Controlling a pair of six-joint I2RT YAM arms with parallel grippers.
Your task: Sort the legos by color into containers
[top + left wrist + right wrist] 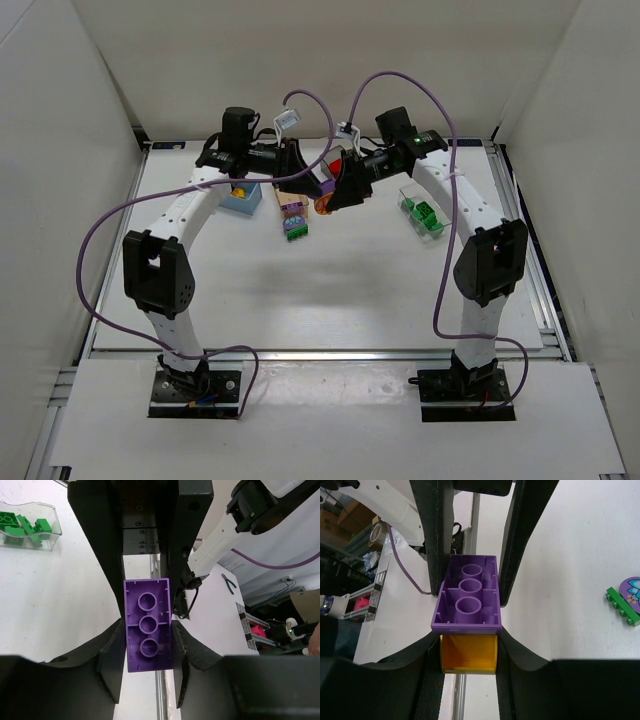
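A purple lego [147,632] hangs in the air, seen from its hollow underside, with my left gripper [148,639] shut on its sides. A yellow-orange lego [468,652] is stuck to that purple lego [467,597], and my right gripper [468,655] is shut on the yellow one. The two grippers meet nose to nose above the back middle of the table [330,290], left gripper [303,170] and right gripper [336,192]. A clear container [422,213] at the back right holds green legos. In the light blue container [243,200] lies a yellow lego [238,190].
A purple and green clump of legos [295,222] lies on the table below the grippers. A green lego [621,606] with a purple piece [632,587] shows at the right of the right wrist view. Something red [335,160] sits behind the grippers, mostly hidden.
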